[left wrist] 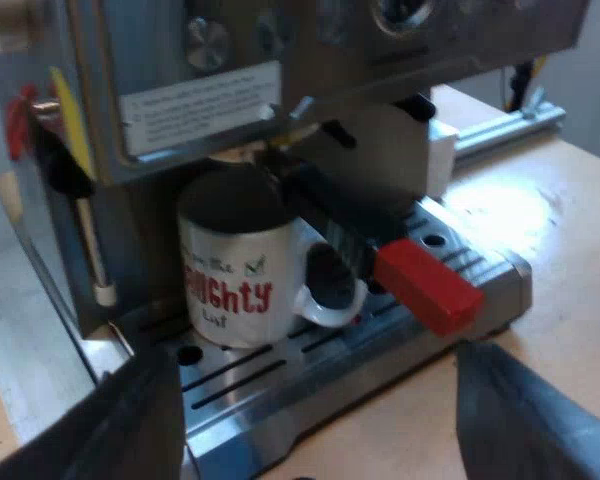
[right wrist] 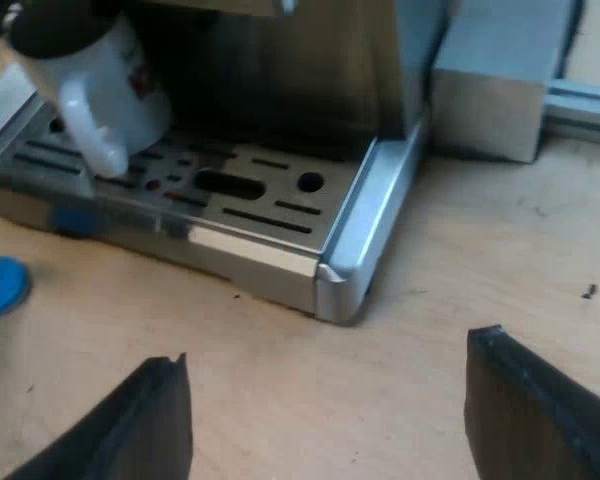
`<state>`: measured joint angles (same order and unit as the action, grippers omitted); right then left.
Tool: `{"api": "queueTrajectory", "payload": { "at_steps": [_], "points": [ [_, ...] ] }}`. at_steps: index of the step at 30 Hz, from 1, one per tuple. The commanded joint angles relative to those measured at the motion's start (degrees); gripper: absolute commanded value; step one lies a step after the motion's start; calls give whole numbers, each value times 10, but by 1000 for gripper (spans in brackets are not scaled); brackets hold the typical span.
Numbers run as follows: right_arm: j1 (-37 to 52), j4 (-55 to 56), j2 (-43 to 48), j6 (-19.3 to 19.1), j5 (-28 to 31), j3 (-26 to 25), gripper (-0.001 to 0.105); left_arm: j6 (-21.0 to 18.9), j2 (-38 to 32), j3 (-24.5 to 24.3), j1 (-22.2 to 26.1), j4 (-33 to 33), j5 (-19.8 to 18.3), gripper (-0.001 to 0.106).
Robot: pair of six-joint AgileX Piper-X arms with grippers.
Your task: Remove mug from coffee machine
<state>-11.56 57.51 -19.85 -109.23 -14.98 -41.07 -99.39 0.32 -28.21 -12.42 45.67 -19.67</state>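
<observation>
A white mug (left wrist: 238, 280) with red lettering stands on the espresso machine's metal drip tray (left wrist: 380, 335), under the locked-in holder whose dark handle ends in red (left wrist: 427, 286). The red end reaches out just past the mug's handle (left wrist: 330, 300). My left gripper (left wrist: 315, 420) is open, its two black fingers spread in front of the tray, short of the mug. In the right wrist view the mug (right wrist: 110, 95) sits at the far end of the drip tray (right wrist: 230, 215). My right gripper (right wrist: 330, 420) is open over the wooden table, off the tray's corner.
The espresso machine's front (left wrist: 200, 100) with a label and knobs overhangs the mug. A steam wand (left wrist: 90, 250) hangs beside the mug. A blue object (right wrist: 0, 283) lies on the table near the tray. A grey block (right wrist: 495, 85) stands by the machine.
</observation>
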Motion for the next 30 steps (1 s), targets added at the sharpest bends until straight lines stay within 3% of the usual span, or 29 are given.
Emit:
{"api": "queueTrajectory", "payload": {
  "at_steps": [1, 10, 21, 22, 23, 30],
  "points": [
    [-44, -15, -24, -49, -21, -7, 60, 24, 31, 29, -65, -53, -5, 61],
    [-145, -77, -83, -51, 2, -7, 60, 24, 64, 91, -103, -169, -8, 61],
    [-240, -153, -148, -50, 51, 20, 60, 24, 68, 131, -103, -178, -8, 61],
    [-258, -179, -160, -44, 58, 30, 60, 24, 68, 131, -103, -178, -8, 61],
    [-303, -250, -186, -8, 77, 59, 60, 24, 68, 131, -103, -178, -8, 61],
    [-385, -428, -238, 55, 159, 130, 60, 24, 68, 131, -103, -171, -8, 61]
  ]
}}
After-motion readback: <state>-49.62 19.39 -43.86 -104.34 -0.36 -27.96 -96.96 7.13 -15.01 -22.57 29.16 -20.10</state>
